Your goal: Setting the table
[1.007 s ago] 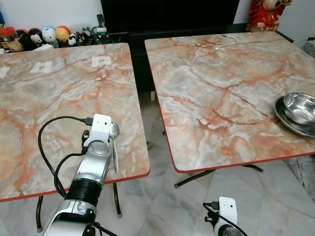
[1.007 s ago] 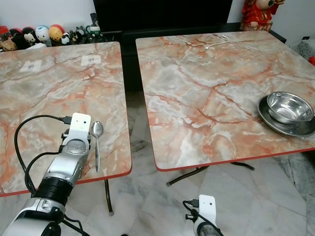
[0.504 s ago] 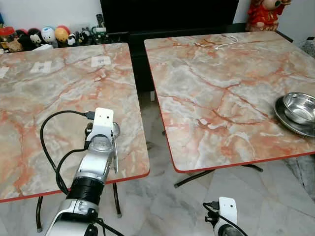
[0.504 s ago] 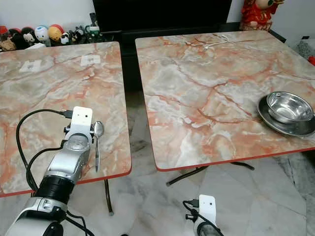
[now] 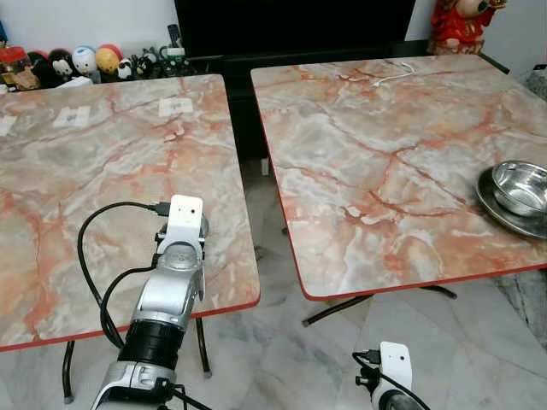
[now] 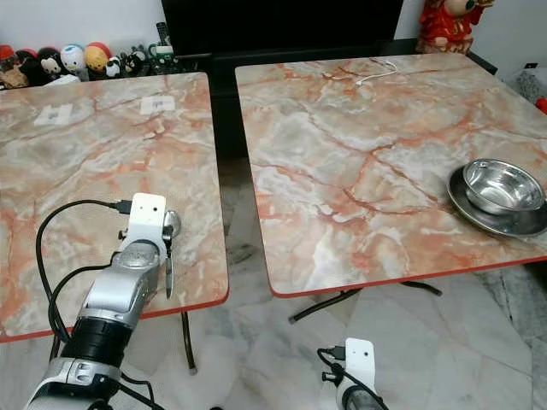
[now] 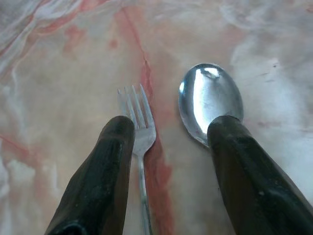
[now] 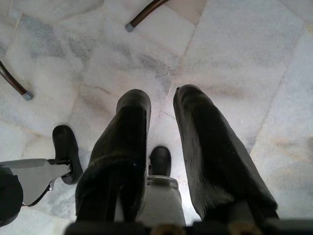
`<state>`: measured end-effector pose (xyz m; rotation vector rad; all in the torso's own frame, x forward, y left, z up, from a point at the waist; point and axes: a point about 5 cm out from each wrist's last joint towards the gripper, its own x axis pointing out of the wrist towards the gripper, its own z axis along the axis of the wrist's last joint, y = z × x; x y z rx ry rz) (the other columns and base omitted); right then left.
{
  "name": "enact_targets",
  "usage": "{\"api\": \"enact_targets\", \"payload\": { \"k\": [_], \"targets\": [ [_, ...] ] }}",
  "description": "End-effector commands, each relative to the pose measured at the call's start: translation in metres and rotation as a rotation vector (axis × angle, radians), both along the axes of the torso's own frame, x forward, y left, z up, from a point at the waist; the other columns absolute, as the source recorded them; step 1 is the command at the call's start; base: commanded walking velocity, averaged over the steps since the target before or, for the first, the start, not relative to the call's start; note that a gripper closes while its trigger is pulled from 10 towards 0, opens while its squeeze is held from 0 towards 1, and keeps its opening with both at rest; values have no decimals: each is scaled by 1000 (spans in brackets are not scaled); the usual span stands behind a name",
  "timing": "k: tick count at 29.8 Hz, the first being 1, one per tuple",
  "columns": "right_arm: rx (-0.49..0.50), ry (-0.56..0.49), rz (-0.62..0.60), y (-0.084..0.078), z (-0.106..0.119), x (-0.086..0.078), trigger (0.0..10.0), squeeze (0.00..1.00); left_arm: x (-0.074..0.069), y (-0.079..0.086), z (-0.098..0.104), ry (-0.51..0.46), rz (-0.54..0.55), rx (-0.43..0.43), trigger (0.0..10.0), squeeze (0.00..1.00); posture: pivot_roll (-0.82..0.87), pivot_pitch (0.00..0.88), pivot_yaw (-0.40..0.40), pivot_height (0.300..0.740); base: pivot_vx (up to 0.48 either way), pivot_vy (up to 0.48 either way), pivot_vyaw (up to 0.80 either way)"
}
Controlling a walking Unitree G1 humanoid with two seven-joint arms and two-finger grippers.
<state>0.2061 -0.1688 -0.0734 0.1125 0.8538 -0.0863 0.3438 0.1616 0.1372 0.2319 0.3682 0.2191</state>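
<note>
A steel spoon (image 6: pixel 169 256) lies near the front right corner of the left marble table (image 5: pixel 102 154), and a fork (image 7: pixel 134 105) lies beside it. My left gripper (image 7: pixel 173 125) hovers open just above both. One finger (image 7: pixel 105 166) sits beside the fork's tines and the other (image 7: pixel 244 171) covers the spoon's neck. Only the spoon bowl (image 7: pixel 210 98) shows past that finger. On the right table (image 5: pixel 385 171), a steel bowl (image 6: pixel 502 185) rests in a steel plate (image 6: pixel 479 218) at the right edge. My right gripper (image 8: pixel 161 95) hangs idle over the floor, its fingers slightly apart and holding nothing.
A gap of marble floor (image 5: pixel 273 256) separates the two tables. A white cable (image 5: pixel 393 75) lies at the back of the right table. Small toys (image 5: pixel 77 61) and a black cabinet (image 5: pixel 291 30) line the wall. Paper labels (image 5: pixel 175 106) lie on the left table.
My left arm has shifted right and slightly forward, so its wrist now covers most of the spoon. The spoon, bowl and plate have not moved.
</note>
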Motion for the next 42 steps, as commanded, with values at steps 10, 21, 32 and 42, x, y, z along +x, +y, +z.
{"api": "enact_targets", "payload": {
  "k": [10, 21, 32, 42],
  "targets": [
    [8, 13, -4, 1, -2, -3, 10000, 0, -12, -13, -8, 76, -55, -53, 10000, 0, 66, 70, -12, 740, 0, 0, 0],
    [6, 13, -3, 1, -2, -3, 10000, 0, -14, -13, -20, 120, -49, -65, 10000, 0, 61, 71, -14, 740, 0, 0, 0],
    [4, 15, 3, 1, -2, -3, 10000, 0, -15, -21, -26, 164, -111, -56, 10000, 0, 59, 75, -13, 740, 0, 0, 0],
    [6, 15, 2, 2, -2, -3, 10000, 0, -17, -24, -32, 208, -131, -117, 10000, 0, 58, 78, -8, 740, 0, 0, 0]
  ]
}}
